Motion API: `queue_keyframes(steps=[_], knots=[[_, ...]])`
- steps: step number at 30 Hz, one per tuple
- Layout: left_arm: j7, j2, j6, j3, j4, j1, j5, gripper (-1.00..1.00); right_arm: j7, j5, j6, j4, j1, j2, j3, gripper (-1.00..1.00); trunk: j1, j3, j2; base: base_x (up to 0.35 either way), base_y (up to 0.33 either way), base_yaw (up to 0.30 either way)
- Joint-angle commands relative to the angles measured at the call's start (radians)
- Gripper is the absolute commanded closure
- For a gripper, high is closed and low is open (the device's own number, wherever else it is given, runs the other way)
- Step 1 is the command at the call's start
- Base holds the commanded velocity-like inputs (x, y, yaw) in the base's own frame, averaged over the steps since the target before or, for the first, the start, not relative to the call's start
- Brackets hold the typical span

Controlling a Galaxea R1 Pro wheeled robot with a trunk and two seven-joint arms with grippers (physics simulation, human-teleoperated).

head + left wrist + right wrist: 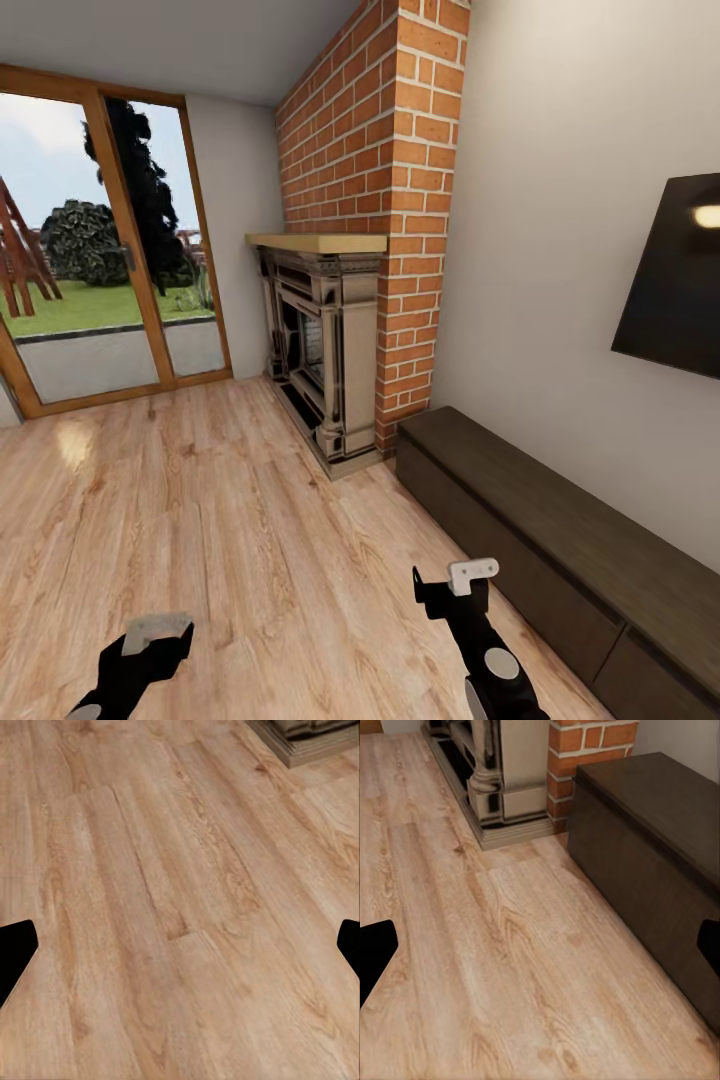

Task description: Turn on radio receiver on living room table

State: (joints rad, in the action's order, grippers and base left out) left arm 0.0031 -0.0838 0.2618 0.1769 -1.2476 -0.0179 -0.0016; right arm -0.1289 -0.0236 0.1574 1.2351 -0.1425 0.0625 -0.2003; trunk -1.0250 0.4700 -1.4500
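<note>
The radio receiver and the glossy grey table are out of view. I face a corner of the living room with its light wood plank floor (200, 500) and brick fireplace (370, 200). My left gripper (157, 632) hangs low over the floor at the lower left. My right gripper (470, 575) hangs at the lower middle, near the dark wooden bench (560, 540). In each wrist view the black fingertips (15, 949) (375, 952) sit far apart at the picture's edges, so both grippers are open with nothing between them.
The dark wooden low bench (652, 832) runs along the right wall under a black wall screen (675, 275). The fireplace surround (325, 350) juts out beside it. Glass doors (90, 250) with a wooden frame close the far left, garden beyond.
</note>
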Motion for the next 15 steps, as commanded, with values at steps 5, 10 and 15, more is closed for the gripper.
queue_keyframes(steps=[5, 10, 15], knots=[[-0.006, 0.039, -0.016, 0.016, 0.023, 0.001, 0.003, -1.00, -0.002, 0.001, -0.006, 0.000, 0.000, 0.001, -0.001, -1.00, 0.000, 0.000, 0.000, 0.000, 0.000, 0.000], [-0.004, 0.062, -0.088, -0.008, 0.031, 0.001, 0.003, -1.00, -0.002, 0.001, -0.007, 0.000, 0.000, 0.002, -0.001, -1.00, 0.000, 0.000, 0.000, 0.000, 0.000, 0.000], [-0.003, 0.067, -0.154, -0.014, 0.035, 0.001, 0.003, -1.00, -0.001, 0.001, -0.007, 0.000, 0.000, 0.003, -0.001, -1.00, 0.000, 0.000, 0.000, 0.000, 0.000, 0.000]])
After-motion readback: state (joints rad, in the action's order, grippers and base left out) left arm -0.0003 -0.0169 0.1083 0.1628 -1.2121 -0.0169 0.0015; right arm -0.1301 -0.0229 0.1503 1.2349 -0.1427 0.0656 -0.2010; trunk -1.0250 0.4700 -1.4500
